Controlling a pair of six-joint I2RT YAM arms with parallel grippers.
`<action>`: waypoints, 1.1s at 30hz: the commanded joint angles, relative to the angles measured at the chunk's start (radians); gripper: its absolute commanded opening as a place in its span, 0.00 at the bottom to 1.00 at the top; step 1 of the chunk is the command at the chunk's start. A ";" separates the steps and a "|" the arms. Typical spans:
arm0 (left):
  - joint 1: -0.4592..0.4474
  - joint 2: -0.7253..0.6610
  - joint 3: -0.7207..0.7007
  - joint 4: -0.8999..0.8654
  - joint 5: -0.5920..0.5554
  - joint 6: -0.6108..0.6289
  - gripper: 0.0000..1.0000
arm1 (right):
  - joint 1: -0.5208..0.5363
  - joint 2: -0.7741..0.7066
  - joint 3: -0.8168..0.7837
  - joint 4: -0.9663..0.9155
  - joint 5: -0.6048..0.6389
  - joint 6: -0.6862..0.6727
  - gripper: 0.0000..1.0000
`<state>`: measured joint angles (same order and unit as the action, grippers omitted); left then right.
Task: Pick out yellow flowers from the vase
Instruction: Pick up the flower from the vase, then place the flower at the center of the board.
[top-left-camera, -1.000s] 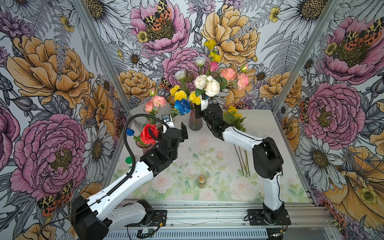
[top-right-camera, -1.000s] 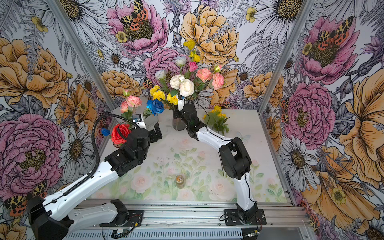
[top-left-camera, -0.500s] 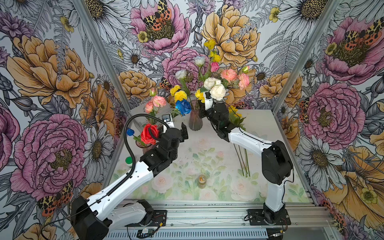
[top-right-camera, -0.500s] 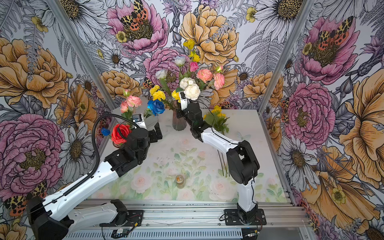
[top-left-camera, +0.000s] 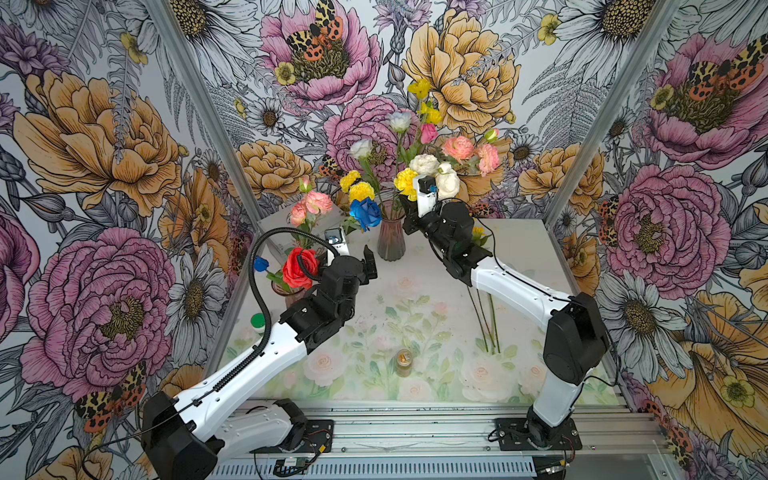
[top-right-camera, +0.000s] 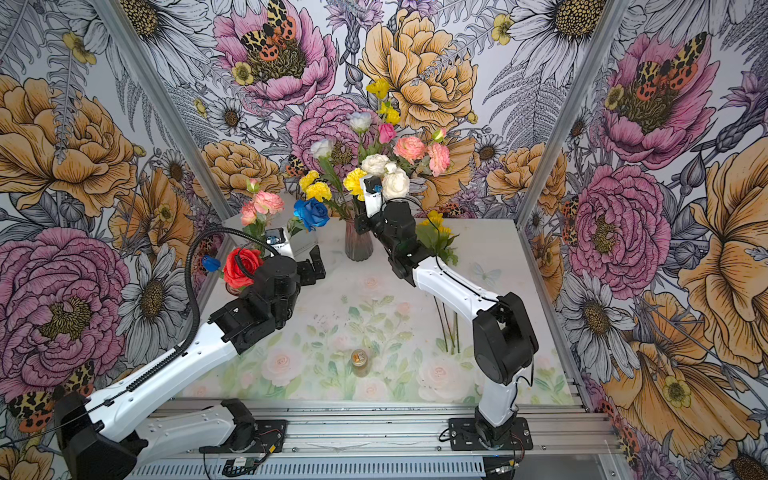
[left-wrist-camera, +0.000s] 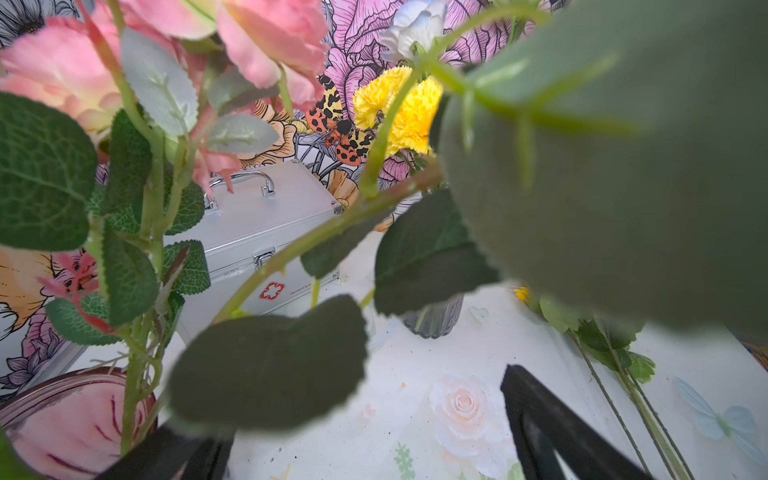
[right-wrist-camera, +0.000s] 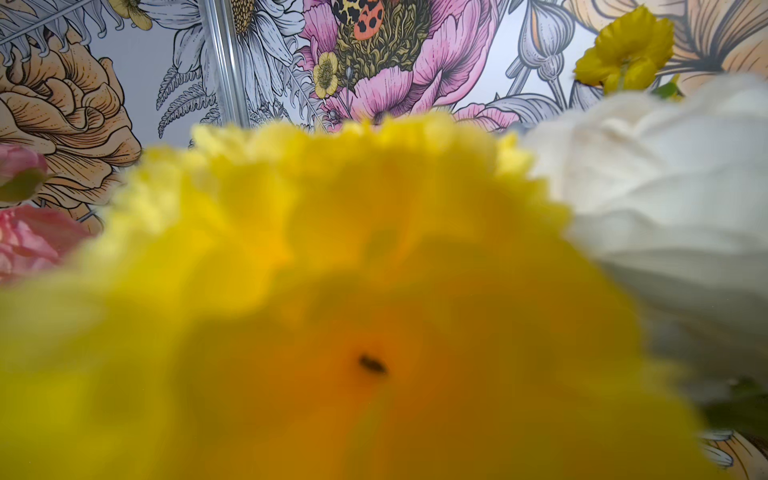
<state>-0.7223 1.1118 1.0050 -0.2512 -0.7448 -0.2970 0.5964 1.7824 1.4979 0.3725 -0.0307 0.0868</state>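
Observation:
The ribbed glass vase (top-left-camera: 390, 239) stands at the back of the table, holding white, pink, blue and yellow flowers. Two ruffled yellow flowers (top-left-camera: 360, 192) lean out to its left, and a small yellow spray (top-left-camera: 419, 88) tops the bunch. My right gripper (top-left-camera: 409, 212) is in among the stems above the vase's mouth, under a third ruffled yellow flower (top-left-camera: 405, 183). That bloom (right-wrist-camera: 332, 311) fills the right wrist view and hides the jaws; the gripper is shut on its stem. More yellow flowers (top-left-camera: 478, 232) lie on the table behind the right arm. My left gripper (top-left-camera: 358, 261) hangs open and empty, left of the vase.
A second vase with a red rose (top-left-camera: 299, 268) and pink blooms (top-left-camera: 315, 203) stands at the left, close against the left wrist. A silver case (left-wrist-camera: 257, 224) sits behind it. Bare green stems (top-left-camera: 484, 316) lie right of centre, and a small jar (top-left-camera: 403, 360) stands near the front.
The right gripper has closed and moved up and to the right, taking the yellow bloom along and nudging the white roses the same way. The left arm has not moved.

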 joint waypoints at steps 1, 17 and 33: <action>0.008 -0.004 -0.006 -0.008 0.024 -0.014 0.99 | 0.006 -0.052 -0.010 -0.003 -0.037 -0.011 0.05; 0.009 0.008 -0.006 -0.010 0.040 -0.010 0.99 | 0.010 -0.121 -0.012 -0.032 -0.122 -0.010 0.04; 0.007 -0.001 -0.009 -0.011 0.051 -0.014 0.99 | 0.028 -0.277 -0.057 -0.081 -0.107 -0.067 0.02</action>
<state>-0.7223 1.1213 1.0050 -0.2588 -0.7124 -0.3069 0.6167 1.5440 1.4559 0.3176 -0.1368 0.0422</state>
